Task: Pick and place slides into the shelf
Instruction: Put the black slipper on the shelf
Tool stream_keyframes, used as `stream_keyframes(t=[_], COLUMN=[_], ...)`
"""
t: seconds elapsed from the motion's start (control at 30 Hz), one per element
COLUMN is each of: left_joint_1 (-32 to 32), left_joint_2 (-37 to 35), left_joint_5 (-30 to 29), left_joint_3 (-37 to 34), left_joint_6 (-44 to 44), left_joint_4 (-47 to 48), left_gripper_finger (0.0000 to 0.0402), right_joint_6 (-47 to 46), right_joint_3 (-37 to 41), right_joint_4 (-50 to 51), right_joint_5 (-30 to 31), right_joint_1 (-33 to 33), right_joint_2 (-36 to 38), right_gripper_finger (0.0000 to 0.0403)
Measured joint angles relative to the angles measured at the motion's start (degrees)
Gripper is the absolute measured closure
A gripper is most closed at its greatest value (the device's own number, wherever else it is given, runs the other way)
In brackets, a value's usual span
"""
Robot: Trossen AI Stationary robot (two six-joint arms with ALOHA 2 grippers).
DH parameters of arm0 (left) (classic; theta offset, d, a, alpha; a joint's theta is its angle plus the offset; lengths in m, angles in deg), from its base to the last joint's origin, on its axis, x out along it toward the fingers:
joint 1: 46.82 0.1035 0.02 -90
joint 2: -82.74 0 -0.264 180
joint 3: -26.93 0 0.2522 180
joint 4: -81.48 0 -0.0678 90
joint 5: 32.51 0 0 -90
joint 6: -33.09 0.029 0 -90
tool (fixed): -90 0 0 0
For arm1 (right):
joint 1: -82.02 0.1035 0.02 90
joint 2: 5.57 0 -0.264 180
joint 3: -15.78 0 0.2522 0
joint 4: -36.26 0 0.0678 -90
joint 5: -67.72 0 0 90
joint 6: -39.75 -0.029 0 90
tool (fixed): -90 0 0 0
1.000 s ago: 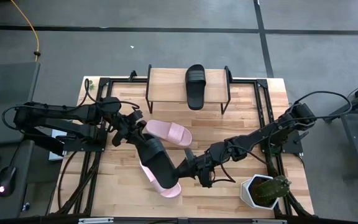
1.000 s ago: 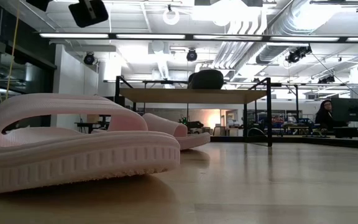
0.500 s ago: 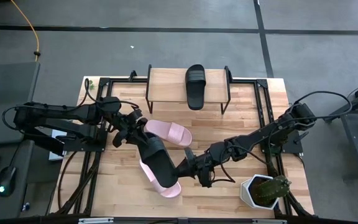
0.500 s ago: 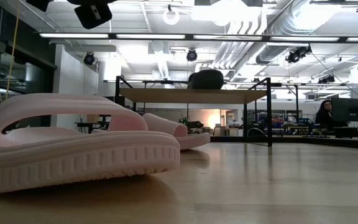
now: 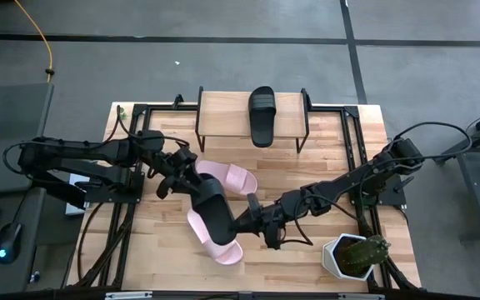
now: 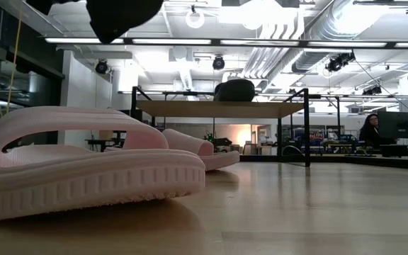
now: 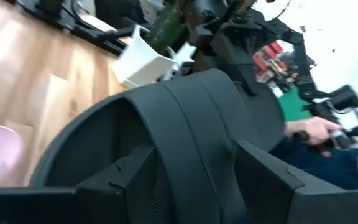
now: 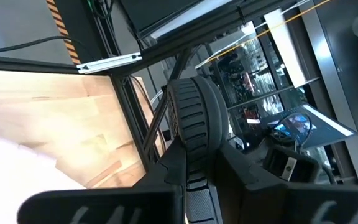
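Note:
A black slide [image 5: 211, 208] hangs in the air over the table's middle, between my two grippers. My right gripper [image 5: 247, 218] is shut on its end toward the right arm. My left gripper [image 5: 176, 171] is open, its fingers [image 7: 120, 180] on either side of the slide's strap [image 7: 191, 118]. In the low view this slide [image 6: 122, 18] shows at the top. A second black slide [image 5: 262, 115] rests sole-down on the shelf [image 5: 223, 112]. Two pink slides lie on the table, one [image 5: 227, 177] beside the left gripper, one [image 5: 217, 243] beneath the held slide. My right gripper pinches the black slide between its two fingers at the end farthest from the strap [image 8: 194, 158]. The fingers come nearly level from the table's right side, and the slide shows edge-on between them, its ribbed sole rim [image 8: 194, 118] running away from the gripper. The slide hangs clear of the table.
A plant in a white pot [image 5: 352, 254] stands at the near right corner. Black metal frame rails [image 5: 352, 142] run along the table's sides. Bare wood lies right of the shelf and in front of it. A person [image 6: 370, 131] sits far behind the table.
My left gripper has opened and rolled at the wrist, letting go of the black slide's strap end. That end has sagged a little, and more of the slide shows at the top of the low view. The right gripper keeps its hold in place.

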Motion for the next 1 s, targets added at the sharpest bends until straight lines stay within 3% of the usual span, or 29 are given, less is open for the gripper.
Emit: stream_keyframes(t=[0.53, 0.87, 1.0], left_joint_1=[14.79, 16.22, 16.17], left_joint_2=[-0.31, -2.93, -4.47], left_joint_5=[1.62, 3.12, 3.25], left_joint_3=[0.0, -0.02, -0.02], left_joint_6=[9.26, 15.74, 17.35], left_joint_4=[3.01, 2.45, 3.33], left_gripper_finger=[0.0185, 0.0185, 0.0185], right_joint_6=[-1.03, -3.86, -4.51], right_joint_3=[0.02, 0.02, 0.02], right_joint_4=[1.12, 6.2, 10.3], right_joint_5=[7.61, 7.7, 11.36], right_joint_1=[-0.21, -1.74, -2.26], right_joint_2=[0.61, 7.69, 10.6], right_gripper_finger=[0.0377, 0.0377, 0.0377])
